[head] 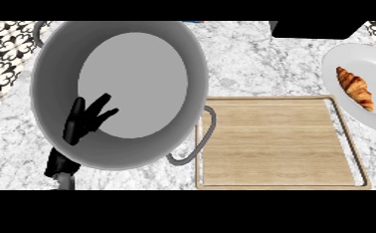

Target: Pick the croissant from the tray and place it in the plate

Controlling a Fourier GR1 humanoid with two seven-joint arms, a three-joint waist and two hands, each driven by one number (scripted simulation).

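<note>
White-grey marble counter; patterned black-white tile at left edge.

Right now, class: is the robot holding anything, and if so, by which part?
Nothing is held. The left hand rests open over the grey pot; the right hand is out of view. The croissant lies on the plate.

Big pot sits on the desk at the left, one handle sticking out to its right and just reaching the tray's left edge. Tray lies right of the pot, toward the near edge. Plate is at the far right, behind the tray's right corner, cut off by the view's edge. Croissant lies on the plate. Left robot hand shows over the pot's lower left rim.
</note>
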